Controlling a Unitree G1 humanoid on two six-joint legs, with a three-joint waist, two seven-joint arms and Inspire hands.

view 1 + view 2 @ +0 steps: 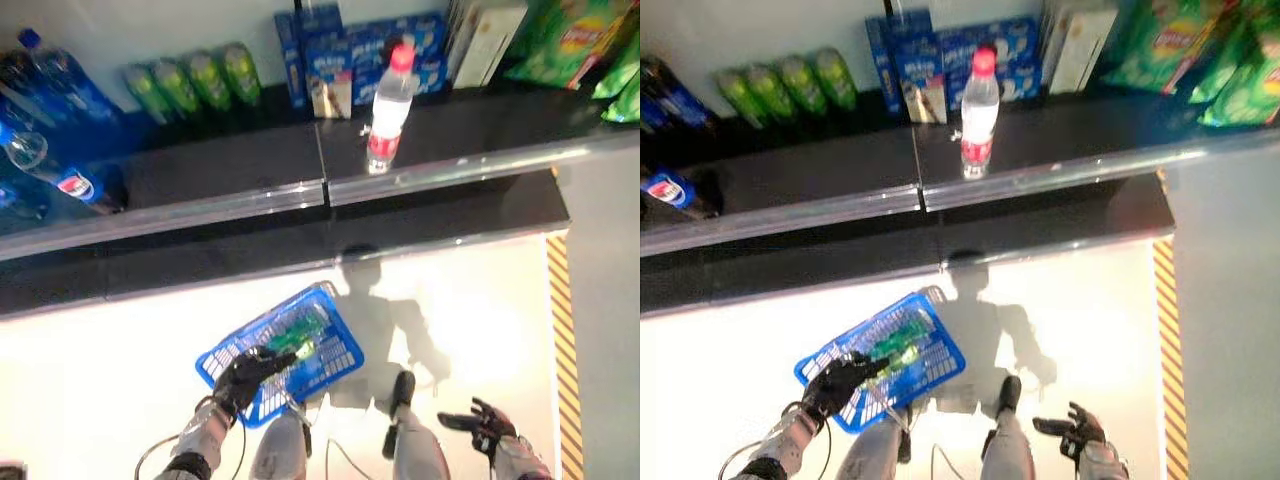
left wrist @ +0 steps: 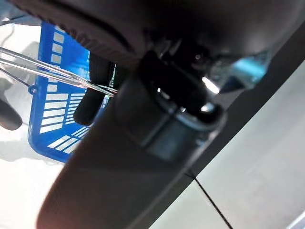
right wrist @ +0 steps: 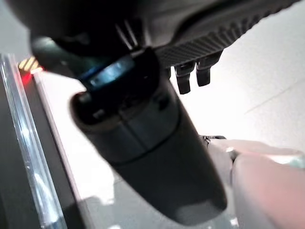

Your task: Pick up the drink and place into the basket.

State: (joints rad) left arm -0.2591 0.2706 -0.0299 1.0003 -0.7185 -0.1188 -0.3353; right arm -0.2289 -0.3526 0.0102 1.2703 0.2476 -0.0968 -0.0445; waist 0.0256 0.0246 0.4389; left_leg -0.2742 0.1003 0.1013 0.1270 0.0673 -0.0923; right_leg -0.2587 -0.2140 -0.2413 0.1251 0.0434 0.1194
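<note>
The blue basket (image 1: 335, 352) hangs low at the left off the floor, and my left hand (image 1: 245, 375) is shut on its thin wire handles (image 2: 43, 67). A green drink (image 1: 300, 330) lies inside the basket. A clear water bottle (image 1: 390, 105) with a red cap and red label stands upright near the front edge of the dark shelf (image 1: 240, 170). My right hand (image 1: 480, 425) is low at the right, far below the shelf, with fingers spread open and empty.
Green cans (image 1: 195, 80) stand at the shelf's back left. Dark cola bottles (image 1: 50, 120) stand at the far left. Blue boxes (image 1: 350, 55) stand behind the water bottle, a white box (image 1: 485, 40) and green snack bags (image 1: 580, 40) to the right. A yellow-striped line (image 1: 565, 350) marks the floor.
</note>
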